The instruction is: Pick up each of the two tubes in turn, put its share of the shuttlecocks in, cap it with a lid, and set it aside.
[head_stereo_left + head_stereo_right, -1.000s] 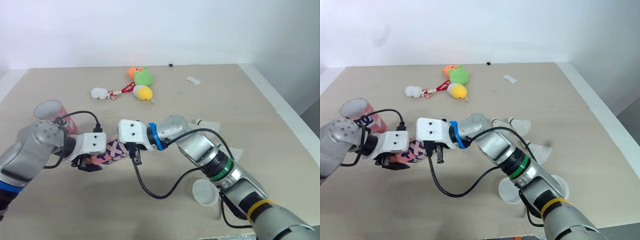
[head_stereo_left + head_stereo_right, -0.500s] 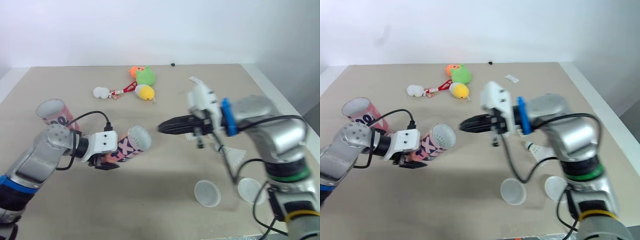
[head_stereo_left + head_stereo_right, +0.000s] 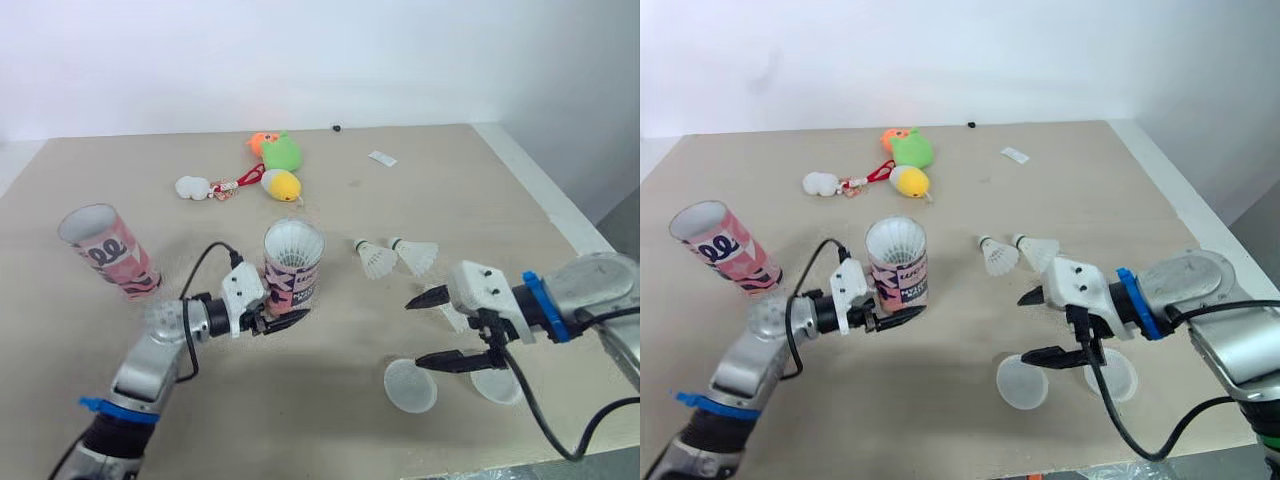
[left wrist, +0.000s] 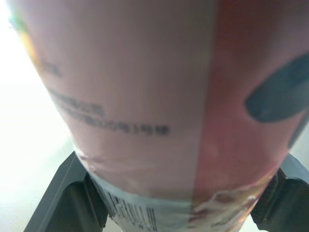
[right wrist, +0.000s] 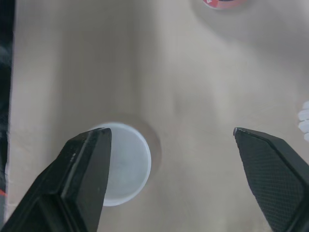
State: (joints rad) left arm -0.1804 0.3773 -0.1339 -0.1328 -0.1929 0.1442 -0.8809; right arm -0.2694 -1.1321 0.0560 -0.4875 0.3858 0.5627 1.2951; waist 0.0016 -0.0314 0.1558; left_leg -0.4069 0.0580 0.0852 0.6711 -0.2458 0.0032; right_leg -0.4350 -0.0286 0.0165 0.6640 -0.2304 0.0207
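My left gripper is shut on the lower part of a pink patterned tube, which it holds upright; the black fingers press on both sides of it. White feathers of a shuttlecock show in its open mouth. A second pink tube stands upright at the far left. Two shuttlecocks lie right of the held tube, and a third is partly hidden behind my right gripper. That gripper is open and empty, hovering over a translucent lid; another lid lies beside it.
Plush toys, one green and orange, one yellow and one white, lie at the back of the tan table. A small white tag lies further right. The table's right edge is close to my right arm.
My right gripper has pulled back from the tube's mouth to the right, moved over the lids and opened. My left gripper has turned the tube from lying sideways to upright.
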